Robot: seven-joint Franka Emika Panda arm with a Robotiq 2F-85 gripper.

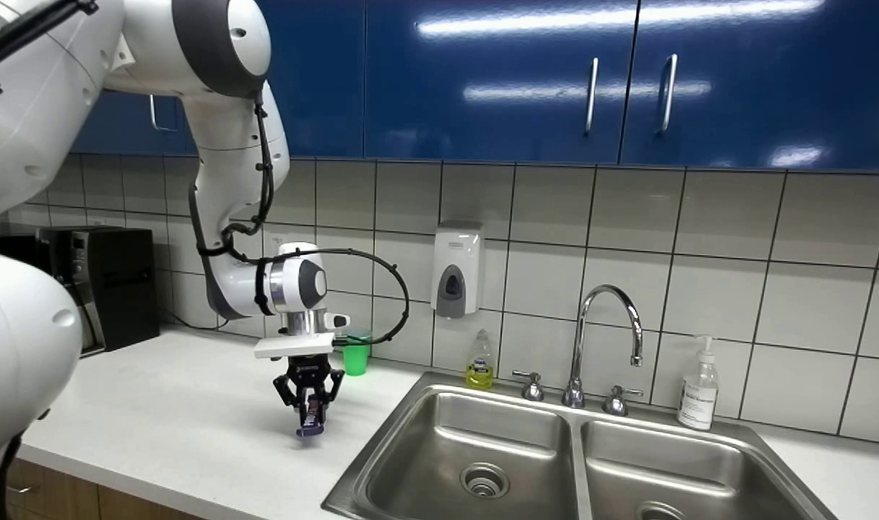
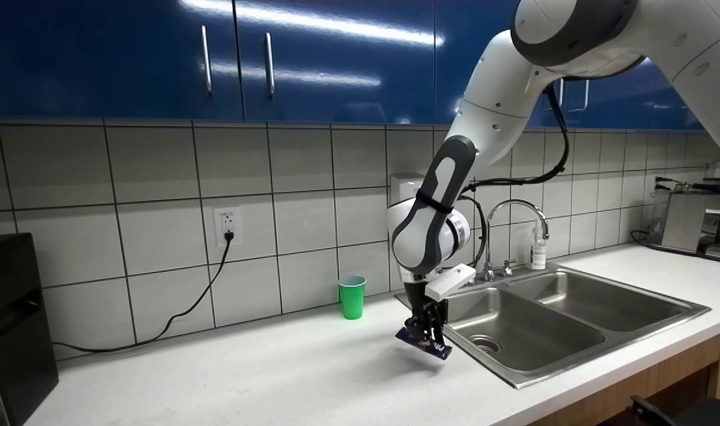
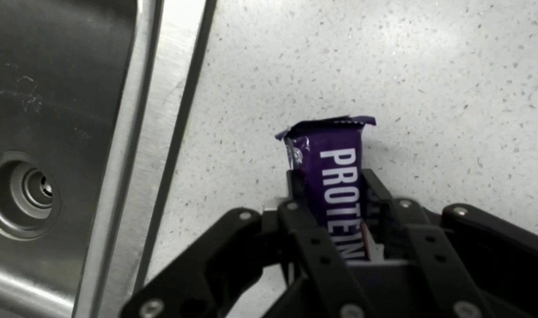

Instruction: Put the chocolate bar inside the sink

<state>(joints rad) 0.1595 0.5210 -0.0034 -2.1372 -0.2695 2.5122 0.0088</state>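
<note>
While end effector (image 1: 311, 417) grips bar (image 3: 334, 187), cup (image 2: 352, 300) stands behind, sink rim (image 3: 156, 132) alongside.

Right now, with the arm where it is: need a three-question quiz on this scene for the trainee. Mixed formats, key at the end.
1. Multiple choice. The hand is:
A) open and holding nothing
B) closed on the bar
C) shut on nothing

2. True or false: the bar is over the counter, not yet inside the sink.

3. Fill in: in the wrist view, the word printed on the bar is ____.

Key: 1 B; 2 true; 3 PROTEIN.
</note>
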